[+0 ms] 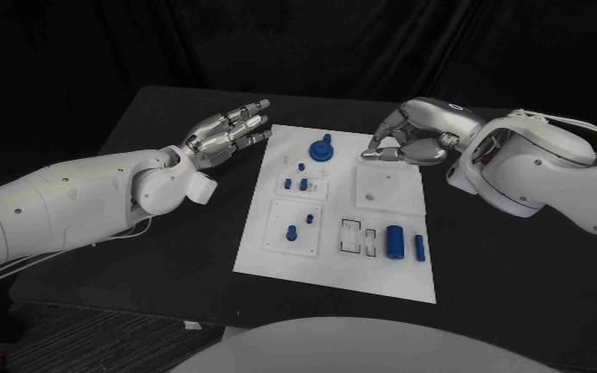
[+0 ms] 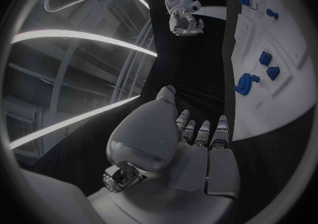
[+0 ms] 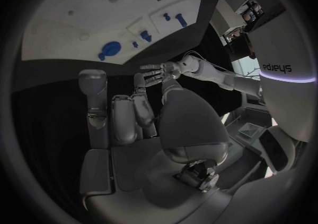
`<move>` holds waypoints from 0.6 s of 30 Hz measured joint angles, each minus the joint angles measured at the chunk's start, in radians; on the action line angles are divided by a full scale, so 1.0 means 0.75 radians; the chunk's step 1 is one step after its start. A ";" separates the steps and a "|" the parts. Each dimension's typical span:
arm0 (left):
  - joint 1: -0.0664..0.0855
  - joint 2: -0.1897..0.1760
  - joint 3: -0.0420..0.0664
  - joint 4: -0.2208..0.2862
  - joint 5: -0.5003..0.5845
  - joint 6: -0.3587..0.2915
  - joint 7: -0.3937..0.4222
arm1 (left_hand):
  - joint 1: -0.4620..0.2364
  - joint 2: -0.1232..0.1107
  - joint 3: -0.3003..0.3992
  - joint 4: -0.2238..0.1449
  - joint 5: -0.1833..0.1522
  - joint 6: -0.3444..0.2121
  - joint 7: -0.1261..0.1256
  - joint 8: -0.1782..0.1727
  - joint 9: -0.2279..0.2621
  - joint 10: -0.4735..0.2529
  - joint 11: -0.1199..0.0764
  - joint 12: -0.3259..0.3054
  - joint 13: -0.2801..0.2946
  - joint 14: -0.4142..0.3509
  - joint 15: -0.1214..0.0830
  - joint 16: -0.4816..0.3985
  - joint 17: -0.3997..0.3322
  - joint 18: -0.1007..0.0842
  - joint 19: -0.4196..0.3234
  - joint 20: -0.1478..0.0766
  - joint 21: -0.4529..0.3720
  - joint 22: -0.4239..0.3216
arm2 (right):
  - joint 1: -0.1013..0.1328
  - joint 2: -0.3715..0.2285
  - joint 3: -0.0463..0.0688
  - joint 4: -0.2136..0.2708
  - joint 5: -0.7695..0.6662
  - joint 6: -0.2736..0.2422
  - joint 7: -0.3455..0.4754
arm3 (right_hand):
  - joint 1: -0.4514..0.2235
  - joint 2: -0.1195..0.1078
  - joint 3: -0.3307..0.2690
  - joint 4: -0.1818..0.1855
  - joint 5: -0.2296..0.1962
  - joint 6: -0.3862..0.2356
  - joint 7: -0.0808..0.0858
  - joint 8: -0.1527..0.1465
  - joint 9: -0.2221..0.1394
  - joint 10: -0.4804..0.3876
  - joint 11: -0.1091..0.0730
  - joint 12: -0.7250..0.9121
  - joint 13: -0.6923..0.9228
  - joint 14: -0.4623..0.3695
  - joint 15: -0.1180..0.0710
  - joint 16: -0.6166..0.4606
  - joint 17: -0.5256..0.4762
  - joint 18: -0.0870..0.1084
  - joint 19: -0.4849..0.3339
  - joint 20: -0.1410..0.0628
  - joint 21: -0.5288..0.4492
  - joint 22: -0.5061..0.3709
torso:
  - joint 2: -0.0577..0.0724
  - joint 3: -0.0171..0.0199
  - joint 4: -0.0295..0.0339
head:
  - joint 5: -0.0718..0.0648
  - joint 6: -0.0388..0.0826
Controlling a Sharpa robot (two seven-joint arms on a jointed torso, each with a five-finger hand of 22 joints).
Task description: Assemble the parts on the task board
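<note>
The white task board (image 1: 373, 278) lies in the middle of the black table. A round blue part (image 1: 323, 149) sits near its far edge. Small blue pegs (image 1: 296, 185) stand below that part, and two more (image 1: 292, 234) stand nearer me. A large blue cylinder (image 1: 394, 241) and a thinner one (image 1: 419, 248) lie at the right. My left hand (image 1: 228, 135) hovers open beside the board's far left corner, fingers stretched out and holding nothing. My right hand (image 1: 411, 138) hangs over the far right corner, its fingers curled toward the thumb, with nothing visible in them (image 3: 132, 123).
The black table (image 1: 162, 252) spreads wide on both sides of the board. Empty recesses (image 1: 358, 237) sit beside the large cylinder. A bare white square plate (image 1: 388, 190) lies under my right hand. A dark curtain closes the back.
</note>
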 measured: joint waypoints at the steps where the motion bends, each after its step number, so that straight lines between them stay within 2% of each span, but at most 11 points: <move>1: 0.000 0.000 0.000 0.000 0.000 0.000 0.000 | 0.000 0.000 0.000 0.000 0.000 0.000 0.000 0.000 0.000 0.000 0.000 0.000 0.000 0.000 0.000 0.000 0.000 0.000 0.000 0.000 0.000 0.000 | 0.000 -0.007 0.000 -0.002 0.006 0.038 -0.048 | -0.048 0.014 -0.020 0.003 0.009 0.024 -0.009 0.012 0.014 0.043 -0.009 0.052 0.077 0.003 -0.003 0.041 0.030 0.000 0.012 -0.008 0.061 0.000 | 0.000 -0.0001 -0.0001 | -0.002 0.000; 3: 0.000 0.000 0.000 0.001 0.000 0.000 -0.001 | 0.000 0.000 0.006 -0.006 0.008 0.000 0.000 0.000 0.000 0.000 0.000 0.000 0.000 0.000 0.000 0.000 0.000 0.000 0.000 0.000 0.000 0.000 | -0.002 -0.019 -0.001 -0.006 0.019 0.117 -0.146 | -0.126 0.039 -0.047 0.002 0.039 0.092 -0.036 0.047 0.048 0.114 -0.033 0.155 0.130 0.005 -0.028 0.151 0.048 -0.033 0.039 -0.025 0.241 0.000 | 0.000 -0.0009 -0.0005 | -0.006 0.000; 5: -0.001 0.000 0.000 0.003 0.000 0.000 -0.001 | 0.005 0.005 0.008 -0.008 0.011 0.000 0.000 0.000 0.000 0.000 0.000 0.000 0.000 0.000 0.000 0.000 0.000 0.000 0.000 0.000 0.000 0.000 | -0.004 -0.031 -0.001 -0.012 0.043 0.215 -0.262 | -0.170 0.058 -0.066 0.003 0.043 0.151 -0.060 0.075 0.080 0.130 -0.052 0.214 0.141 0.004 -0.049 0.232 0.051 -0.044 0.051 -0.040 0.402 0.000 | 0.000 -0.0010 -0.0013 | -0.009 0.000; 6: -0.002 -0.001 0.000 0.003 0.000 0.000 -0.001 | 0.005 0.005 0.009 -0.009 0.011 0.000 0.000 0.000 0.000 0.000 0.000 0.000 0.000 0.000 0.000 0.000 0.000 0.000 0.000 0.000 0.000 0.000 | -0.005 -0.035 -0.001 -0.013 0.055 0.252 -0.305 | -0.185 0.070 -0.071 0.001 0.043 0.174 -0.070 0.085 0.094 0.131 -0.061 0.221 0.142 0.004 -0.055 0.245 0.051 -0.062 0.049 -0.048 0.462 0.000 | 0.000 -0.0010 -0.0018 | -0.012 0.000; 9: -0.002 -0.002 0.000 0.004 0.000 0.000 -0.002 | 0.005 0.005 0.009 -0.009 0.011 0.000 0.000 0.000 0.000 0.000 0.000 0.000 0.000 0.000 0.000 0.000 0.000 0.000 0.000 0.000 0.000 0.000 | -0.008 -0.041 -0.002 -0.017 0.093 0.363 -0.428 | -0.214 0.089 -0.084 0.003 0.043 0.227 -0.093 0.103 0.129 0.130 -0.078 0.224 0.142 0.006 -0.069 0.251 0.051 -0.062 0.047 -0.060 0.503 0.000 | 0.000 -0.0009 -0.0026 | -0.019 0.000; 11: -0.003 -0.002 0.000 0.004 0.000 0.000 -0.003 | 0.005 0.005 0.009 -0.009 0.011 0.000 0.000 0.000 0.000 0.000 0.000 0.000 0.000 0.000 0.000 0.000 -0.001 0.000 0.000 0.000 0.000 0.000 | -0.009 -0.041 -0.002 -0.018 0.117 0.427 -0.496 | -0.231 0.087 -0.094 0.005 0.043 0.245 -0.101 0.103 0.142 0.132 -0.081 0.224 0.142 0.005 -0.070 0.251 0.051 -0.062 0.050 -0.065 0.528 0.000 | 0.000 0.0003 -0.0028 | -0.023 0.000; 18: -0.004 -0.001 0.000 0.005 0.000 0.000 -0.005 | 0.005 0.005 0.006 -0.013 0.016 0.000 0.000 0.000 0.000 0.000 0.000 0.000 0.000 0.000 0.000 0.000 -0.001 0.000 0.000 0.000 0.000 -0.002 | -0.015 -0.031 -0.002 -0.019 0.168 0.596 -0.642 | -0.317 0.112 -0.126 0.009 0.022 0.258 -0.105 0.095 0.161 0.132 -0.089 0.224 0.142 0.007 -0.077 0.251 0.051 -0.062 0.050 -0.075 0.538 0.000 | 0.001 0.0032 -0.0005 | -0.030 0.000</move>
